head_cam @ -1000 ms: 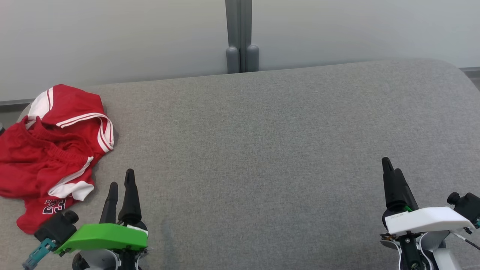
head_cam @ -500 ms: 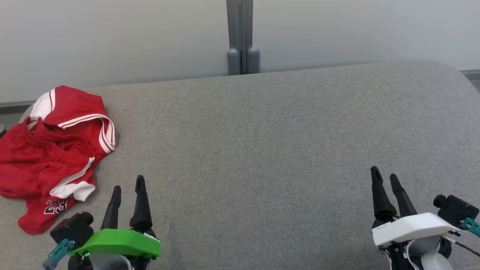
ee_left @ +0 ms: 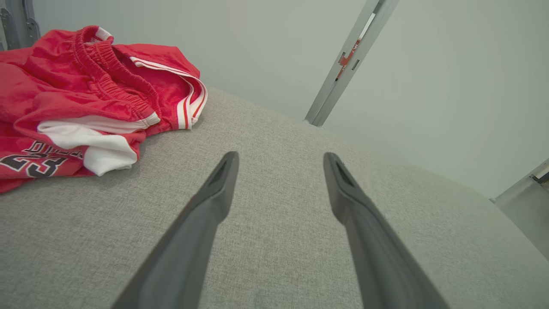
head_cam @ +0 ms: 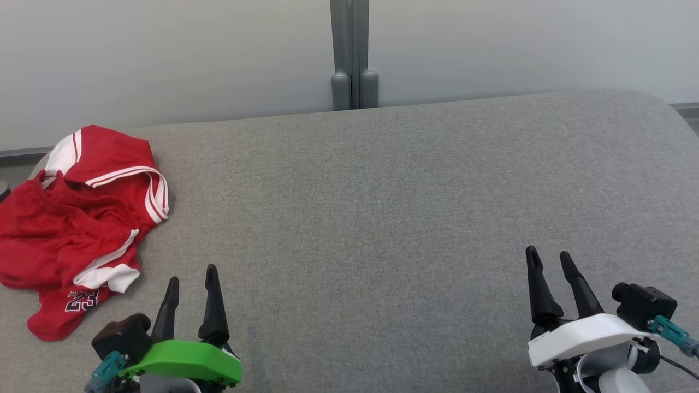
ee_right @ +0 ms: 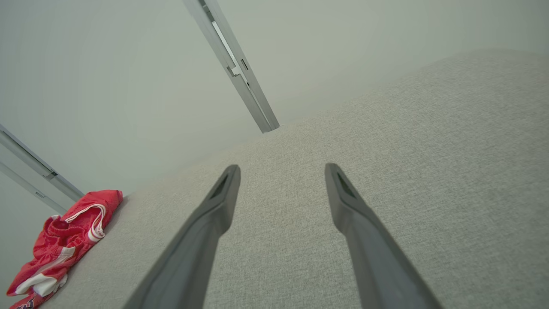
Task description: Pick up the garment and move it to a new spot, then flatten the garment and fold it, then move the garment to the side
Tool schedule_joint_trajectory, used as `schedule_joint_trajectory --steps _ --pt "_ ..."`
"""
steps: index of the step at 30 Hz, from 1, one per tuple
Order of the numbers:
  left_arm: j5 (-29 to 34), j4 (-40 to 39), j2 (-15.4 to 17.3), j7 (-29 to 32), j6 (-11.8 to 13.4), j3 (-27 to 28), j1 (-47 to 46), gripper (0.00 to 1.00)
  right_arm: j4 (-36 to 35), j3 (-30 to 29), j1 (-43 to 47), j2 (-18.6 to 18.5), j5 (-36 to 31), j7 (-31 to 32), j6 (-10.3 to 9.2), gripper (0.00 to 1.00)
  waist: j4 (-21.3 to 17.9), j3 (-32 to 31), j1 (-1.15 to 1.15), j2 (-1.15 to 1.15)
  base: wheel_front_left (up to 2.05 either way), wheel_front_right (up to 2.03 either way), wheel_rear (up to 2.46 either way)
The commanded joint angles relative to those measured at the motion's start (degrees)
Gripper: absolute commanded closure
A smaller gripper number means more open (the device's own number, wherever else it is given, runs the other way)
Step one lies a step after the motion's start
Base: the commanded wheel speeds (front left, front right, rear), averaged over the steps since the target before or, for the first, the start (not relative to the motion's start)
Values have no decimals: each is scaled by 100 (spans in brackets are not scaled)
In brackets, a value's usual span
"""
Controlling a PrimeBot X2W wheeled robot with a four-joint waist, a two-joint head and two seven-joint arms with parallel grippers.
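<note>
My fingers are spread wide and empty, and the red garment lies off to my left.
Head view: the garment (head_cam: 82, 218) lies crumpled just ahead-left of my left fingers (head_cam: 212, 297), by the counter (head_cam: 382, 207) corner and well apart from my right fingers (head_cam: 538, 284). Left wrist view: the cloth looks soft and limp, so I'd pinch the elastic waistband (ee_left: 116, 81). Right wrist view: bare counter ahead gives ample room for flattening.

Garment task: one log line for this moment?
garment: crumpled, left end of grey surface, not gripped | left gripper: open, empty | right gripper: open, empty
</note>
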Motion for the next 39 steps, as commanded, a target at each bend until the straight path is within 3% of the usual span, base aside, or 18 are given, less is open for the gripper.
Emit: schedule_joint_trajectory --steps 1,39 --pt "175 -5 46 -57 41 -26 13 0 -7 24 -54 -30 -212 -63 1 0 3 -2 0 0 0 0 0" --pt "1515 359 58 -498 192 -254 106 0 107 105 9 -43 -1980 -502 2 0 40 -31 0 0 0 0 0"
